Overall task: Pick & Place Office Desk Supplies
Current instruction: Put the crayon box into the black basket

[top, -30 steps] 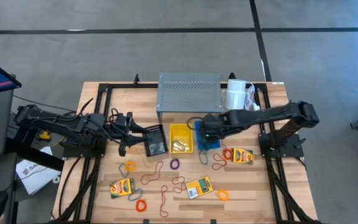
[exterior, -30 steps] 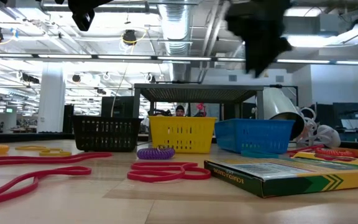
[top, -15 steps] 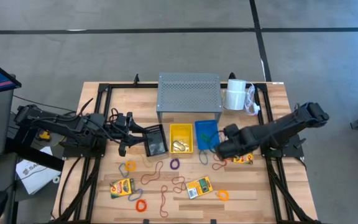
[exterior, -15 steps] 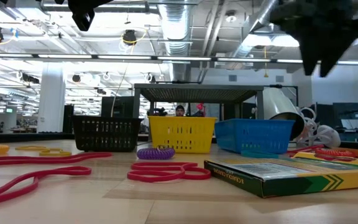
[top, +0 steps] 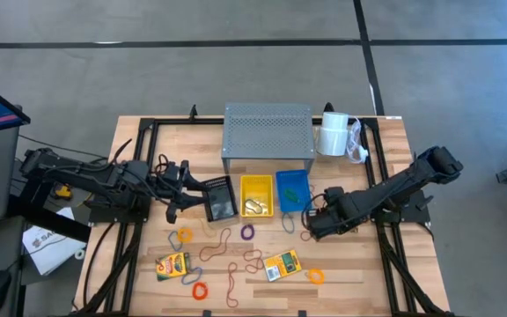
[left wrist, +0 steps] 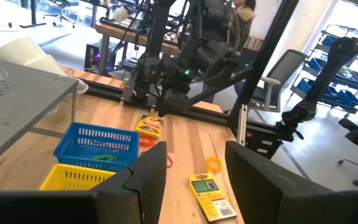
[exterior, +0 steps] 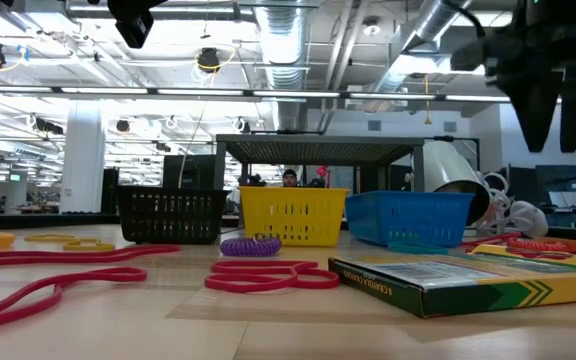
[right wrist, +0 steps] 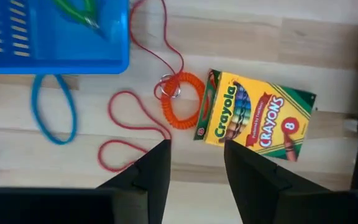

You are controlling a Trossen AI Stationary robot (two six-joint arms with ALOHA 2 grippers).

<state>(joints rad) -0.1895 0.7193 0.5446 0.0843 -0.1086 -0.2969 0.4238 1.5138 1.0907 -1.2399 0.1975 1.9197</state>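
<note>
My right gripper [right wrist: 194, 180] hangs open over the table's right part, fingers pointing down. Below it lie a yellow-and-green crayon box [right wrist: 253, 118], an orange coil loop [right wrist: 182, 99] and a red band [right wrist: 135, 124]. It touches none of them. Two more crayon boxes [top: 172, 264] [top: 282, 264] lie flat near the front edge among loose rubber bands [top: 247, 232]. My left gripper [left wrist: 194, 186] waits open and level at the left, beside the black basket [top: 219, 199].
Black, yellow [top: 256, 195] and blue [top: 292, 189] baskets stand in a row at mid-table; the blue one holds a green band [right wrist: 79, 9]. Behind them stand a grey perforated riser [top: 268, 130] and a white roll [top: 331, 134]. A blue band [right wrist: 55, 112] lies beside the blue basket.
My right gripper has left the spot above the blue basket, gone toward the table's right and near edges and sunk lower, its wrist rolling as it went. It now hangs over the right crayon box. Nothing on the table has moved.
</note>
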